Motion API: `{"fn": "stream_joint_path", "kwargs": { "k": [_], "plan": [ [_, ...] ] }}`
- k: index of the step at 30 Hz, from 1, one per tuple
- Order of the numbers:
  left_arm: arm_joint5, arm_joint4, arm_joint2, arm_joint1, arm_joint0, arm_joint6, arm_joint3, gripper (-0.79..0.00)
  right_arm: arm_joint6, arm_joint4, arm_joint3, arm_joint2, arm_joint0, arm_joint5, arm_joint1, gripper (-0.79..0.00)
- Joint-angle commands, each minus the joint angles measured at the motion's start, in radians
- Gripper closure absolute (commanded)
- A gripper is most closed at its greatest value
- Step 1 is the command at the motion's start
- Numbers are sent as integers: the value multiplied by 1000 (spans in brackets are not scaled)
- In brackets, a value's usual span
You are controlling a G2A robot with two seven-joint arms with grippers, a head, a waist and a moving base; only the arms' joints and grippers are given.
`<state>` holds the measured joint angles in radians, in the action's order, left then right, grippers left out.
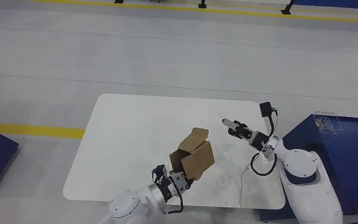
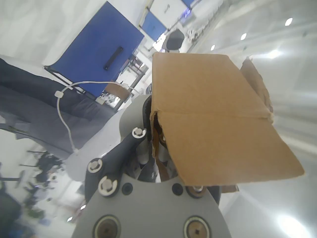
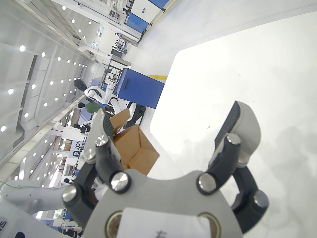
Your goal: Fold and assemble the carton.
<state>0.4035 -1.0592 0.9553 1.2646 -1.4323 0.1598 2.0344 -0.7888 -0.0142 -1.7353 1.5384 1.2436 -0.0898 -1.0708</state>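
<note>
A brown carton [image 1: 194, 152] is held tilted above the near part of the white table [image 1: 128, 134], partly formed, with one flap [image 1: 194, 138] sticking up at its far end. My left gripper [image 1: 178, 178] is at the carton's near lower edge, shut on a side panel. Close up, the carton [image 2: 213, 115] covers one finger, and the panel's edge runs into my left gripper [image 2: 154, 142]. My right gripper [image 1: 226, 122] stands open over the table, right of the carton and apart from it. Nothing lies between the spread fingers of my right gripper [image 3: 168, 122], and the carton [image 3: 135, 147] shows beyond one of them.
A blue cabinet [image 1: 330, 151] stands off the table's right edge with a clear plastic holder [image 1: 329, 121] on top. A white cable [image 1: 241, 187] hangs from the right arm over the table's near right corner. Bare tabletop stretches to the left and far side.
</note>
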Motion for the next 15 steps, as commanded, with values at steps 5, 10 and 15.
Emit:
{"fn": "stream_joint_path", "kwargs": {
  "k": [5,10,15],
  "plan": [
    [-241,-382,-103,75,84,623,-14,0,0,0,0,0,0,0,0,-785],
    [-502,-571,-144,140,226,854,-189,0,0,0,0,0,0,0,0,-785],
    [-695,-575,-200,185,297,1035,-309,0,0,0,0,0,0,0,0,-785]
  ]
}}
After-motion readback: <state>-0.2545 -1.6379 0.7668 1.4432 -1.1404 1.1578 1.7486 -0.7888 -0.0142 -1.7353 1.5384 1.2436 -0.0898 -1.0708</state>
